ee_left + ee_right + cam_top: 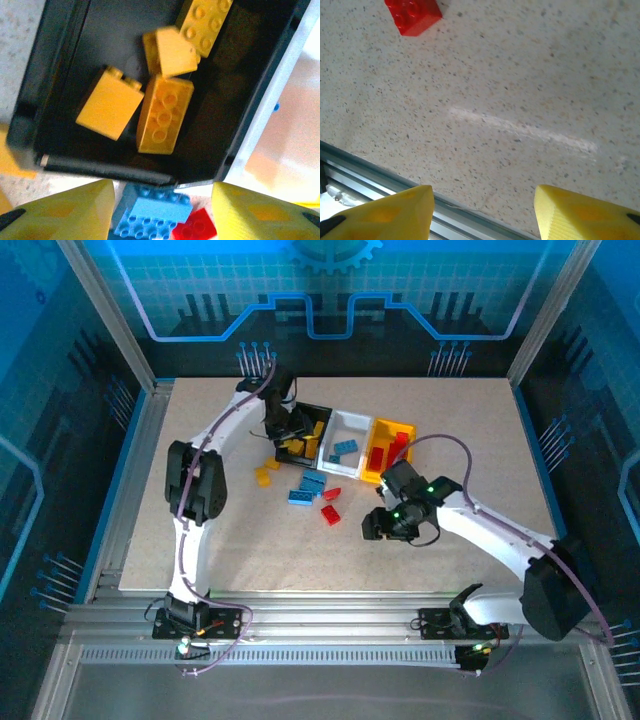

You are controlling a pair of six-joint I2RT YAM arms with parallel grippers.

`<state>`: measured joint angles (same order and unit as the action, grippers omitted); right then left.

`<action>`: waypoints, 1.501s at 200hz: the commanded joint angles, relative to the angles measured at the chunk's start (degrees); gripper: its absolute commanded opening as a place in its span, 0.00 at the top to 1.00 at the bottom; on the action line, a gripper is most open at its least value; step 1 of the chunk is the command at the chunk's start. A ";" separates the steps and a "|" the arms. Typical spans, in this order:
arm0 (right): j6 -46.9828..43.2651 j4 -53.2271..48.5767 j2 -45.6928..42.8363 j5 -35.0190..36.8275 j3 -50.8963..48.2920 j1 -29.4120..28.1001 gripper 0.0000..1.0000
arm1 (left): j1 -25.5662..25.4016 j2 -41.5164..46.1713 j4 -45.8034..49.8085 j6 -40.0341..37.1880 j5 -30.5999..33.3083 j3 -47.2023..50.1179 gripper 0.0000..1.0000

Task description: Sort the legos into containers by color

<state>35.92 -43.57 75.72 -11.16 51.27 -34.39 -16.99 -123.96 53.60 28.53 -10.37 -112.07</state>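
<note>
left tool hangs over the black bin, its jaws apart and empty. yellow legos, four or perhaps five in the blur, lie inside the bin. right tool stands open over bare worktop, with a red lego nearby.

High overhead; wrist close-ups over table

Occlusions and cut-offs, sorting rig.
Overhead, the left gripper covers much of the black bin; brick count inside unreadable there. Left wrist view: one yellow brick clipped by the top edge, blue brick and small red brick by the bottom, all blurred. Right wrist view: lone red brick cut by the top edge.
</note>
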 commanded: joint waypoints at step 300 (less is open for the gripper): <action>-14.53 -9.89 23.12 12.38 34.78 4.60 0.65 | -5.33 34.87 -8.67 -0.40 -0.21 46.72 0.27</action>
<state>19.75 -51.59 99.15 4.21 85.27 -37.76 -18.79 -86.19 46.54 29.76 -11.20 -62.61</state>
